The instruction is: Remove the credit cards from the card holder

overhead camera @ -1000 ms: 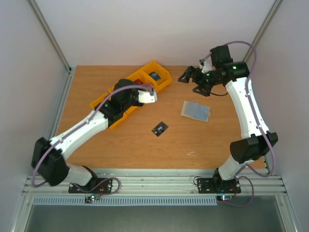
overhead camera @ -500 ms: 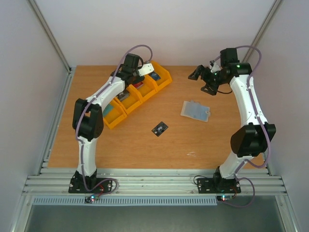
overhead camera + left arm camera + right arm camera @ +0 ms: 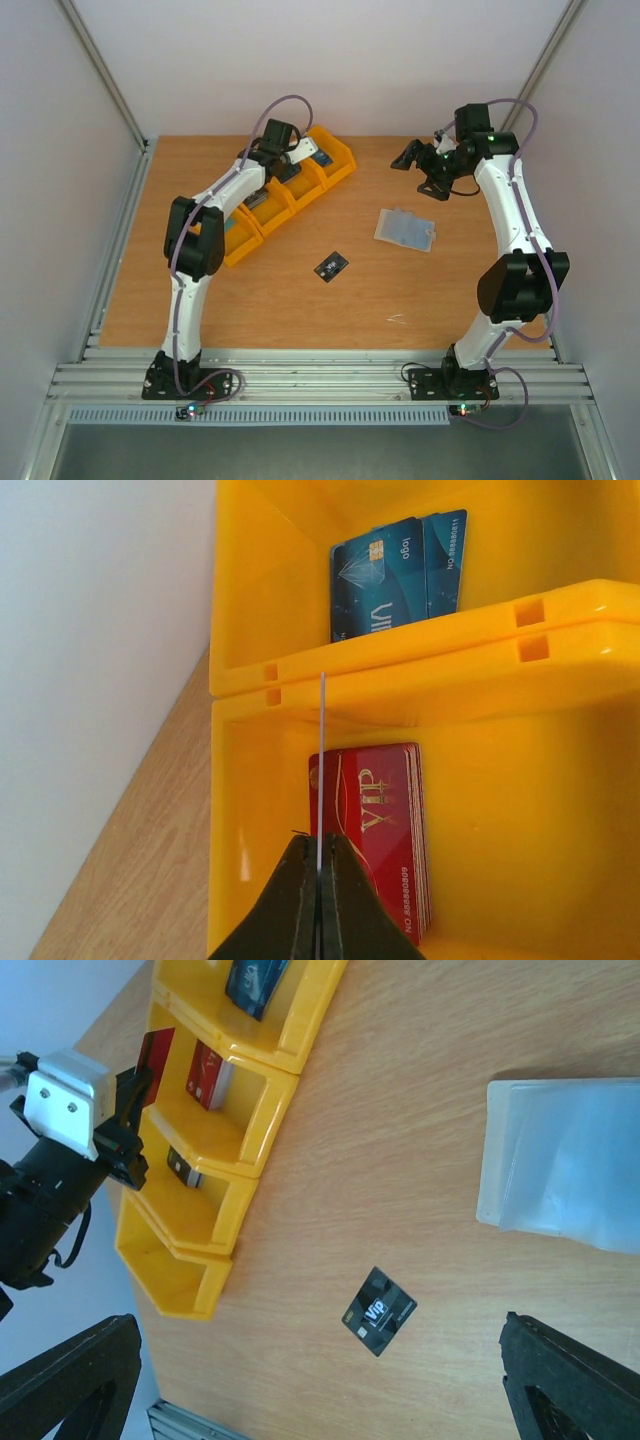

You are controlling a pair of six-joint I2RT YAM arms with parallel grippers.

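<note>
The pale grey card holder (image 3: 405, 229) lies flat on the table; it also shows in the right wrist view (image 3: 565, 1165). A black card (image 3: 331, 265) lies on the wood to its left and between my right fingers (image 3: 379, 1311). My left gripper (image 3: 296, 158) is over the yellow bins, shut on a red card seen edge-on (image 3: 322, 760) and from the side (image 3: 155, 1055). The held card hangs over a bin holding a stack of red cards (image 3: 375, 830). My right gripper (image 3: 415, 165) is open and empty, high above the table (image 3: 320, 1360).
A row of yellow bins (image 3: 235, 250) runs along the back left; its rim shows in both wrist views (image 3: 400, 670) (image 3: 290, 1055). One bin holds blue cards (image 3: 400, 575), another dark cards (image 3: 180, 1168). White walls close in the table at the back and sides.
My left arm has swung from over the table back to the bins, carrying the card, and its elbow has risen. My right gripper has drifted slightly right and stayed open.
</note>
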